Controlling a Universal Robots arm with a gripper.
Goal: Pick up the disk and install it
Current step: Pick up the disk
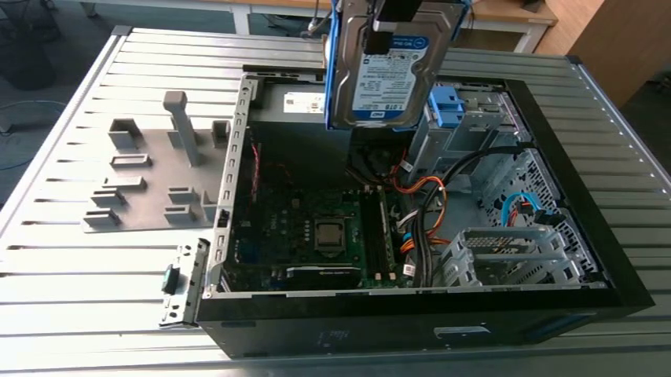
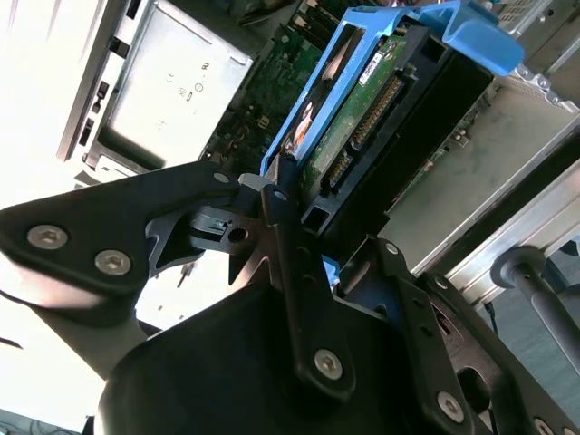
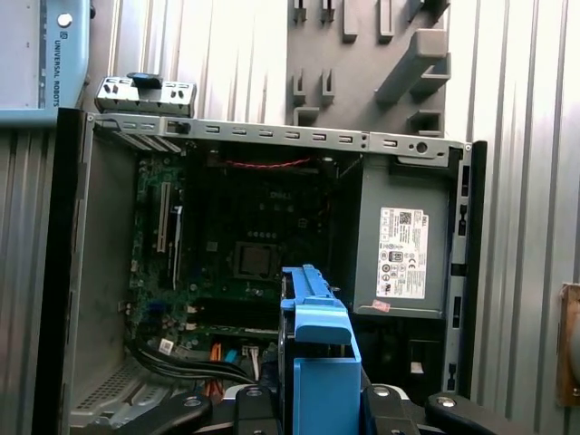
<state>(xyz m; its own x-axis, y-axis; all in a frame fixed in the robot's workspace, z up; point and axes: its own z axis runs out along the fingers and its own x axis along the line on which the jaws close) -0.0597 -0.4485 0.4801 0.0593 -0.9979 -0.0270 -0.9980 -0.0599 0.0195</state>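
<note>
The disk, a silver drive with a blue-and-white label in a bright blue bracket, hangs upright in the air over the back of the open computer case. My gripper comes down from above and is shut on the disk's upper end. In the second wrist view the black fingers clamp the disk at the bracket's edge, with its connector side showing. In the first wrist view the blue bracket juts out over the case's inside.
Inside the case lie the motherboard, orange and black cables, a metal drive cage with a small blue latch and the grey power supply. A grey fixture plate with upright blocks lies on the slatted metal table.
</note>
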